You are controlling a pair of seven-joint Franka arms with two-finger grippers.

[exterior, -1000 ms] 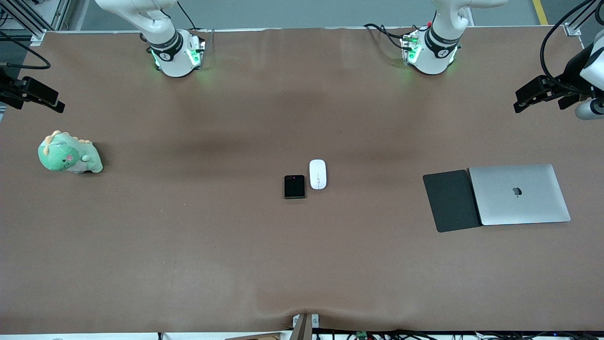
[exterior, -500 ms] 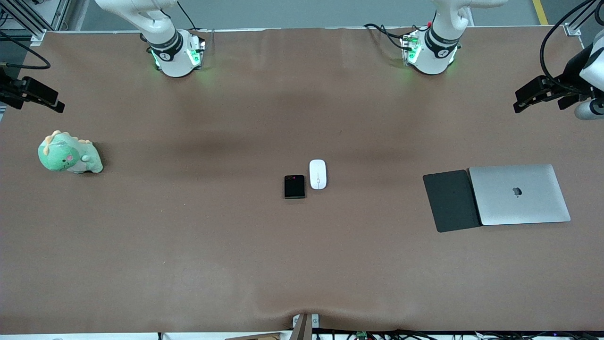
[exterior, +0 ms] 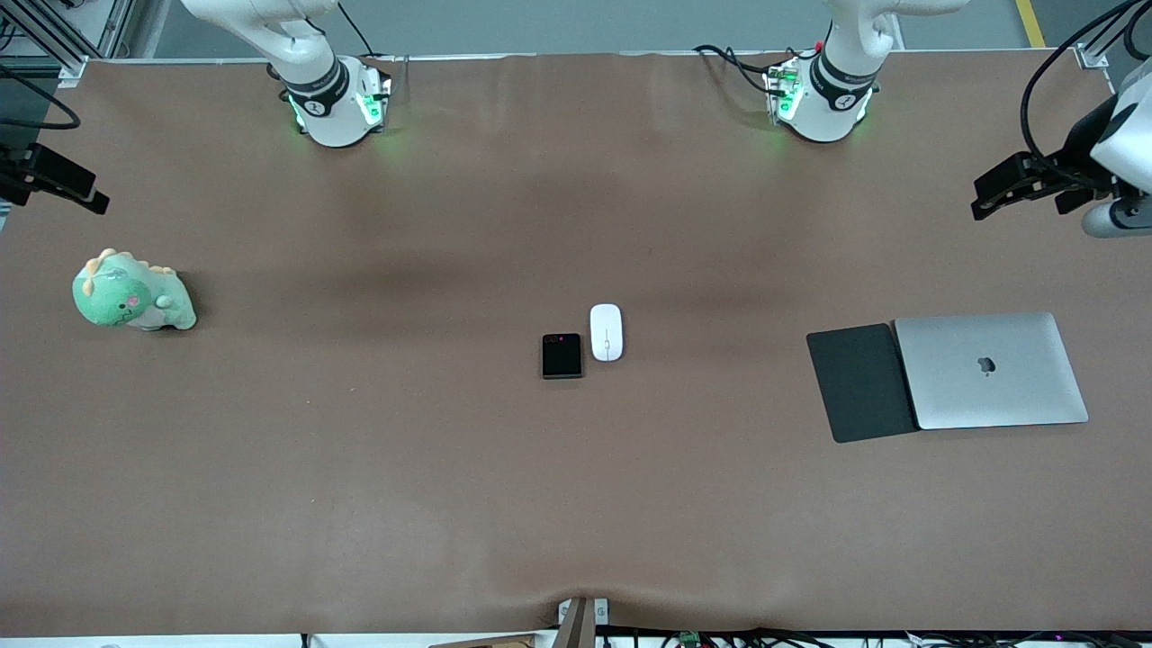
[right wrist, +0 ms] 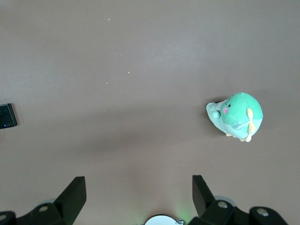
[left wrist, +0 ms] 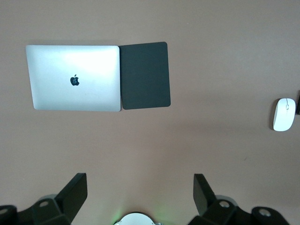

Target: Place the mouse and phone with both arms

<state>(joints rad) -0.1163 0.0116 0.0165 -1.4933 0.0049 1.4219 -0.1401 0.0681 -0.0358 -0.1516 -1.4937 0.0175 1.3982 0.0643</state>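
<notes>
Left gripper [left wrist: 138, 194]: fingers [left wrist: 75, 192] spread wide, nothing between them, held high over the left arm's end of the table [exterior: 576, 504]. In the front view it has barely moved since half a second ago. Between the jaws in the left wrist view lies bare brown cloth; farther out from the fingertips sit the laptop [left wrist: 74, 78] and the dark mouse pad [left wrist: 144, 75], edges touching, both flat and closed. The mouse [left wrist: 284, 114] shows well out to one side of the jaws, near the frame edge.

Right gripper [right wrist: 136, 194]: fingers [right wrist: 74, 193] likewise released and empty, up over the right arm's end of the table. It has moved slightly outward in the front view. Out past one fingertip stands the green plush dinosaur [right wrist: 236, 116]; well off past the other, a black corner at the frame edge, probably the phone [right wrist: 8, 115].

On the table nothing has moved. Mouse and phone lie mid-table, just beside each other, apparently not touching, the phone slightly nearer the front camera and toward the right arm's end. Both are well apart from either gripper.
</notes>
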